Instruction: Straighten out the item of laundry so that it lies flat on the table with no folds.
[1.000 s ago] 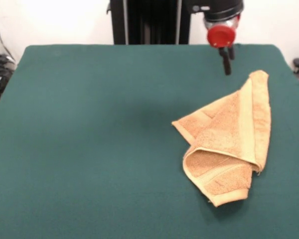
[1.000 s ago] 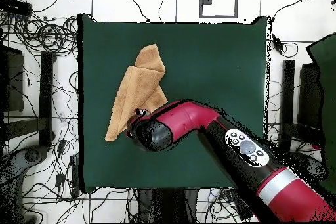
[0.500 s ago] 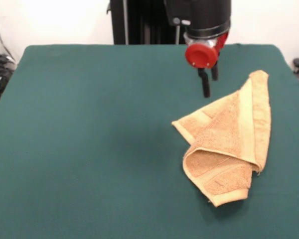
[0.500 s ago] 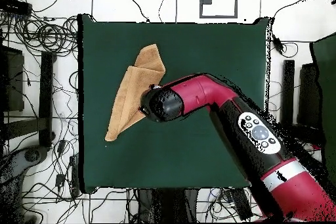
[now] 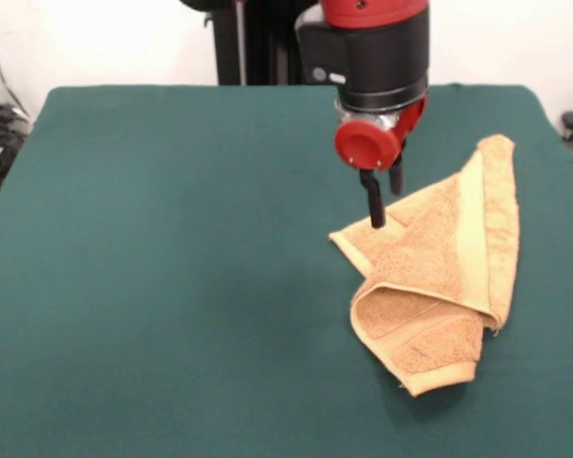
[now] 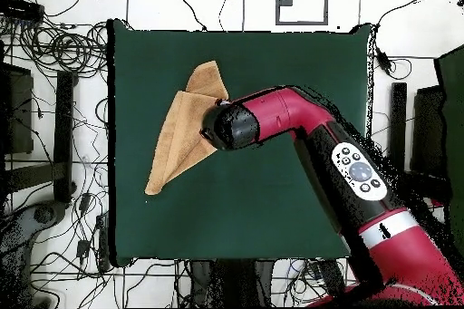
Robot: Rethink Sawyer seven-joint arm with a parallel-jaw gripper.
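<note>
The item of laundry [image 5: 439, 262] is a tan-orange terry towel, folded over itself in a rough triangle on the right half of the green table [image 5: 172, 267]. A lighter flat band runs along its right edge, and its lower part is doubled under. My gripper [image 5: 387, 208] hangs under the red wrist, open, with nothing between its black fingers [image 5: 373, 202]. The nearer fingertip stands over the towel's upper left edge. From overhead, the towel [image 6: 178, 138] lies at the left of the table [image 6: 290, 70], and the wrist [image 6: 234, 126] hides the gripper at the towel's right edge.
The red arm [image 6: 353, 174] crosses the table from the lower right in the overhead view. Tangled cables [image 6: 63, 47] and black stands [image 6: 63, 133] surround the table on the floor. Bare green cloth stretches left of the towel in the front view.
The arm has moved out over the table and come lower, from beside the towel's far tip to its upper left edge. The towel has not moved.
</note>
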